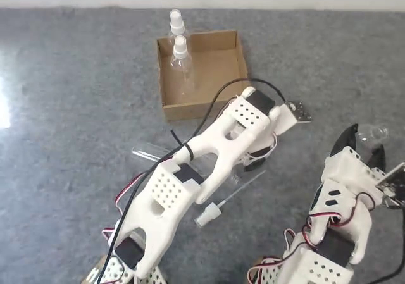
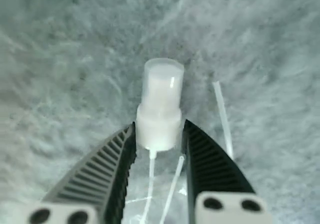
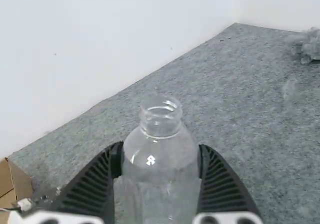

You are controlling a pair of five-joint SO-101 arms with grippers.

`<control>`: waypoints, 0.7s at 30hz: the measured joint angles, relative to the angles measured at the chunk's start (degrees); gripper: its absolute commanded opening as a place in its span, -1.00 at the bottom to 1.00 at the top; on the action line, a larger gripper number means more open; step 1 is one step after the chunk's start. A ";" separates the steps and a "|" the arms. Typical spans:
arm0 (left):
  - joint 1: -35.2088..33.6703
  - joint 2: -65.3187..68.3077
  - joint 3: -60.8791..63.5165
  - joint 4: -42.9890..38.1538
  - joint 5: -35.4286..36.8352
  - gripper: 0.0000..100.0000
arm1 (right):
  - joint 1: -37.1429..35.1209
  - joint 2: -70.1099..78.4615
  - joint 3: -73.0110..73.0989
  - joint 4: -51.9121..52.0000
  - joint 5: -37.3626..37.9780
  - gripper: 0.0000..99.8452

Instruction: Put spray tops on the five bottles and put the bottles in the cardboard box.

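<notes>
My left gripper [image 2: 158, 126] is half open around a white spray top [image 2: 161, 92] with its tube, down at the grey carpet. The left arm [image 1: 209, 151] reaches in front of the cardboard box [image 1: 235, 53]. My right gripper [image 3: 160, 148] is shut on an uncapped clear bottle [image 3: 159, 134], also seen at the right of the table as the bottle [image 1: 373, 133]. One capped bottle [image 1: 181, 59] stands in the box, and another capped bottle [image 1: 176, 23] stands at its far wall. A loose spray top [image 1: 209, 216] with its tube lies near the left arm.
An uncapped clear bottle [image 1: 150, 151] lies on the carpet partly under the left arm. A thin tube [image 2: 222, 119] lies on the carpet beside the left gripper. A white wall [image 3: 100, 34] borders the carpet behind the right gripper. A black cable [image 1: 215, 104] runs along the left arm.
</notes>
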 measured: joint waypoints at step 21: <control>2.20 0.00 1.76 -3.34 2.02 -0.61 | 0.00 0.00 0.00 0.00 0.00 -0.91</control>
